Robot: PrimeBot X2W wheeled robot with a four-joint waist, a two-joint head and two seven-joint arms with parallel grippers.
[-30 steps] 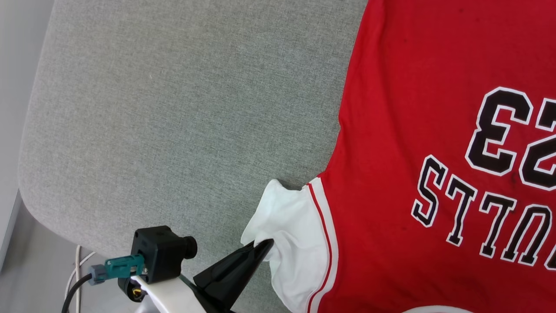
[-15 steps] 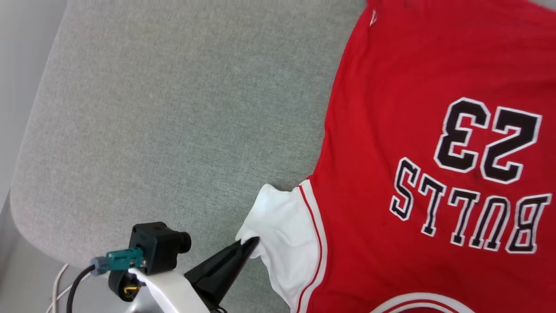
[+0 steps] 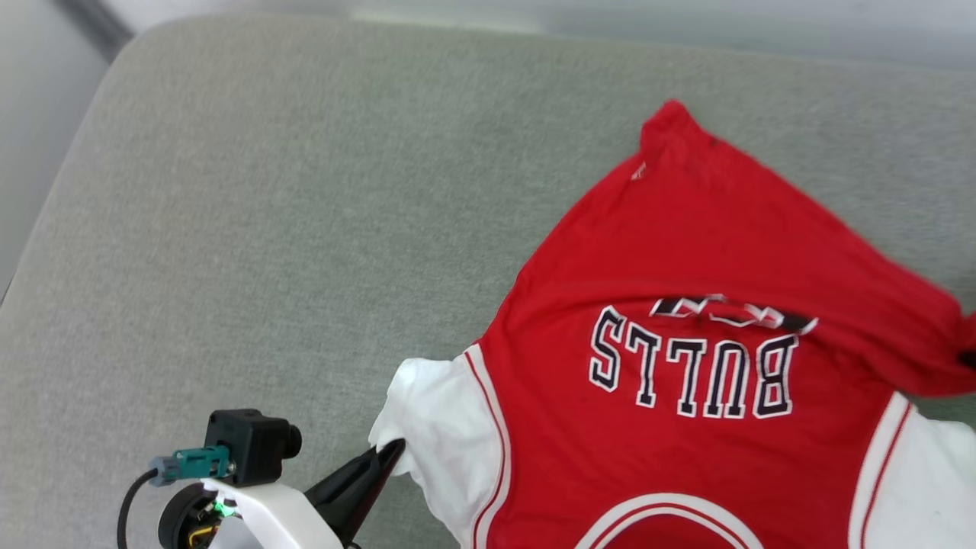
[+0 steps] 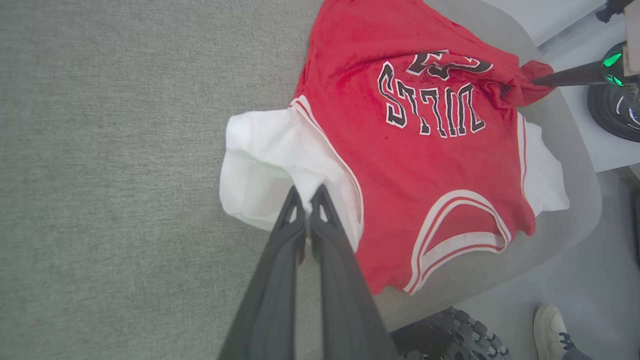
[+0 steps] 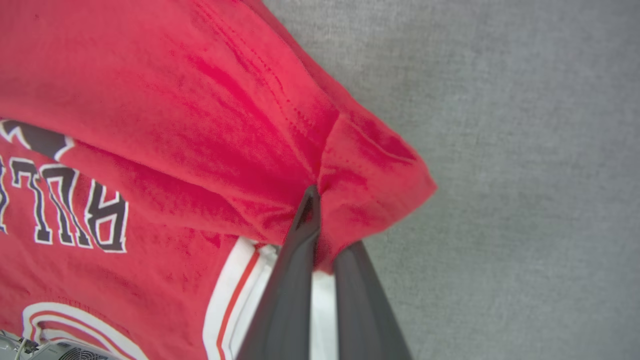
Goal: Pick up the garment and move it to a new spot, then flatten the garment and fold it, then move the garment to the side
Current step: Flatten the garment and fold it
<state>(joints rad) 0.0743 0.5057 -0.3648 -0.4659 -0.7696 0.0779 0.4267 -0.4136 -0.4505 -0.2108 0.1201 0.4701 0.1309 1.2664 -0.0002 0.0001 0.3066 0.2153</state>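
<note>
The garment (image 3: 686,252), a red jersey with white sleeves and "BULLS" lettering, lies on the grey cushion (image 3: 267,229). Its lower part is folded up over the chest and hides most of the number. My left gripper (image 3: 396,448) is shut on the edge of the white sleeve (image 3: 435,412), which the left wrist view shows pinched between the fingertips (image 4: 307,192). My right gripper (image 5: 317,192) is shut on a red hem corner (image 5: 380,185), held above the other sleeve. In the left wrist view the right gripper (image 4: 535,80) holds that corner at the garment's (image 4: 410,150) far side.
The cushion's rounded edge (image 3: 46,229) runs down the left, with floor beyond it. The left wrist view shows a person's shoe (image 4: 550,325), a dark ridged part (image 4: 450,335) below the cushion, and the right arm's green light (image 4: 612,60).
The head camera has tilted, so the picture shifted. The right gripper has shut on the hem corner and drawn the red lower part over the number. The left gripper has kept its pinch on the sleeve.
</note>
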